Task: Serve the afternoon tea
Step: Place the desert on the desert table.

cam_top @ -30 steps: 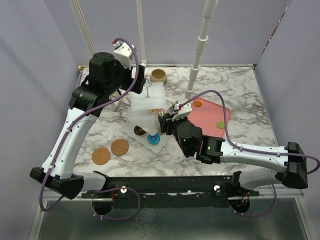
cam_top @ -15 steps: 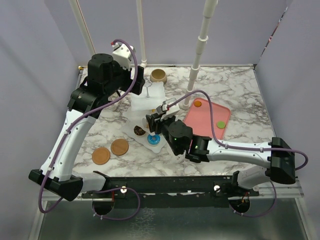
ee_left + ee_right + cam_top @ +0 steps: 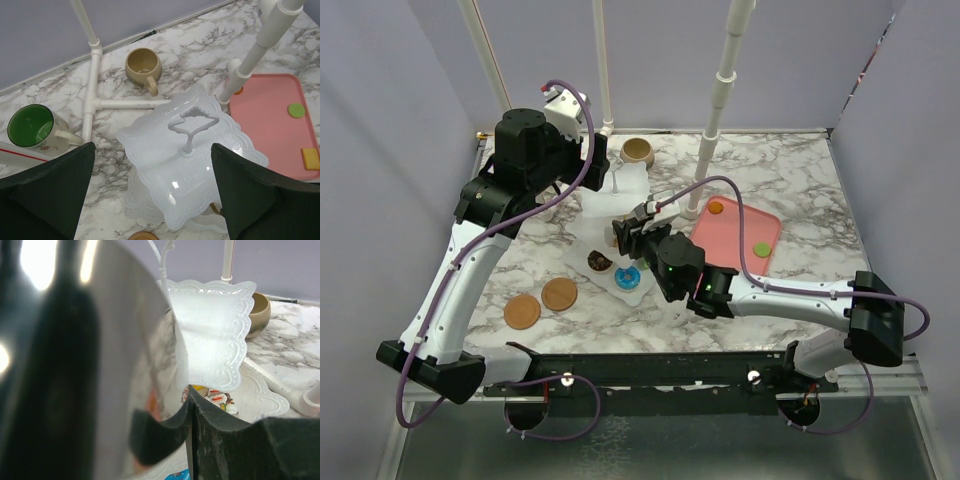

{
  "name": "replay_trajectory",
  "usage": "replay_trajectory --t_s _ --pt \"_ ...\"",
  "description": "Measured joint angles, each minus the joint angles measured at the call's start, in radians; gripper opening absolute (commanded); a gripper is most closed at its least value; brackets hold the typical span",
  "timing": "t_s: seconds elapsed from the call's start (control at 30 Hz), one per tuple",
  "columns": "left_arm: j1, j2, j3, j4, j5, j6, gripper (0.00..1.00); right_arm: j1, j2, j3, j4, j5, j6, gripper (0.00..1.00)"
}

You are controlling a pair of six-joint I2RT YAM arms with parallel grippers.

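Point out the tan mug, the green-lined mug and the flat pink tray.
Tan round mug [image 3: 142, 63]: left wrist view, inside its bowl.
Green-lined white mug [image 3: 29, 125]: left wrist view, green interior.
Flat pink rectangular tray [image 3: 270, 120]: left wrist view, bare part of its floor.

The white three-tier stand [image 3: 190, 185] of wavy square plates is upright. On its lowest plate [image 3: 575, 258] lie a blue donut [image 3: 629, 278] and a dark pastry [image 3: 598, 262]. Just behind it stands the tan mug [image 3: 142, 65], and the green-lined mug [image 3: 30, 127] is further left.
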Motion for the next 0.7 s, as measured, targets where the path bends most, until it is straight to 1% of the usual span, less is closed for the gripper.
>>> replay_trajectory --t_s 0.23,0.7 --pt "0.000 -0.001 0.000 0.000 0.000 0.000 0.99 0.000 0.003 -0.006 -0.001 -0.025 0.011 0.47" --pt "0.000 -0.001 -0.001 0.000 0.000 0.000 0.99 0.000 -0.014 -0.045 -0.012 -0.032 0.026 0.57"
